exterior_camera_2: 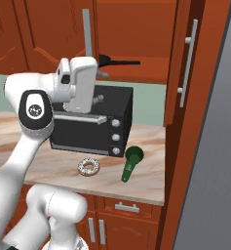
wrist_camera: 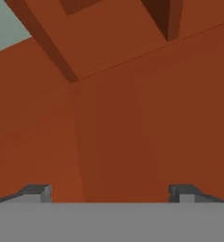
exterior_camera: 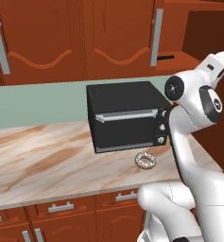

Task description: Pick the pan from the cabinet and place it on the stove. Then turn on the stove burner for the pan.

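The gripper point(wrist_camera: 109, 193) faces bare cabinet point(wrist_camera: 146, 127) wood, its jaws spread wide with nothing between them. From the right, the pan point(exterior_camera_2: 118, 61) handle pokes from the open shelf above the toaster oven point(exterior_camera_2: 95, 128); a green scoop point(exterior_camera_2: 131, 162) lies near.

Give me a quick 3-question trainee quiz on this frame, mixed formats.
1. True or false: the cabinet door stands open, and the pan lies on its shelf.
2. What lies on the counter in front of the toaster oven? A) a donut B) a kettle C) a plate
3. Fill in: the hand's fingers are spread ____ with nothing between them.

Key
1. True. The pan's black handle shows on the shelf in the right base view.
2. A, the donut; a green scoop lies to its right.
3. Open, facing bare cabinet wood.
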{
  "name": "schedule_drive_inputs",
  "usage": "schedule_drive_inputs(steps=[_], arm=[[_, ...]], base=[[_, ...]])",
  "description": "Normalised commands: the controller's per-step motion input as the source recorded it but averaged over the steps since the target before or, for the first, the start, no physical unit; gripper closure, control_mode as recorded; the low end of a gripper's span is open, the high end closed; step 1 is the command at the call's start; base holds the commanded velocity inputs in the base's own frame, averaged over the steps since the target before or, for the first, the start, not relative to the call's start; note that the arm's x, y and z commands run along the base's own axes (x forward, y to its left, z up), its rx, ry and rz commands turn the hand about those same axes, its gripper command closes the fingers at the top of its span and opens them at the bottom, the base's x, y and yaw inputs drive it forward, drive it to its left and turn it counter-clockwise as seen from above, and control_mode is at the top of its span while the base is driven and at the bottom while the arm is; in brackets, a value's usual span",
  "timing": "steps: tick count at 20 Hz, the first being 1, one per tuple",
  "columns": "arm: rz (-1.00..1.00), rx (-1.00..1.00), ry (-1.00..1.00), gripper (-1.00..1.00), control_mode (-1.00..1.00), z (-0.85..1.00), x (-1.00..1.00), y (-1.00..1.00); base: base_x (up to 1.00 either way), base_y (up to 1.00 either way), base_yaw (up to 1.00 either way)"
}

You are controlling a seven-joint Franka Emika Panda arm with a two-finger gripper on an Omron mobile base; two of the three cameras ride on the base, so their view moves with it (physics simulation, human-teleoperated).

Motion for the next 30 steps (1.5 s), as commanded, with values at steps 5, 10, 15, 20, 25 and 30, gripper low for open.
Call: schedule_drive_inputs(steps=[5, 10, 15, 20, 25, 30], arm=[[0.05, 0.17, -0.29, -1.00, -1.00, 0.00, -0.02, 0.77], [0.16, 0.26, -0.32, -1.00, -1.00, 0.00, 0.00, 0.33], [0.23, 0.29, -0.33, -1.00, -1.00, 0.00, 0.07, 0.16], [0.26, 0.30, -0.32, -1.00, -1.00, 0.00, 0.13, 0.09], [0.19, 0.30, -0.25, -1.00, -1.00, 0.13, 0.18, 0.12], [0.17, 0.28, -0.18, -1.00, -1.00, 0.25, 0.30, 0.18]], base=[[0.00, 0.00, 0.00], [0.00, 0.00, 0.00], [0.00, 0.00, 0.00], [0.00, 0.00, 0.00], [0.00, 0.00, 0.00], [0.00, 0.00, 0.00]])
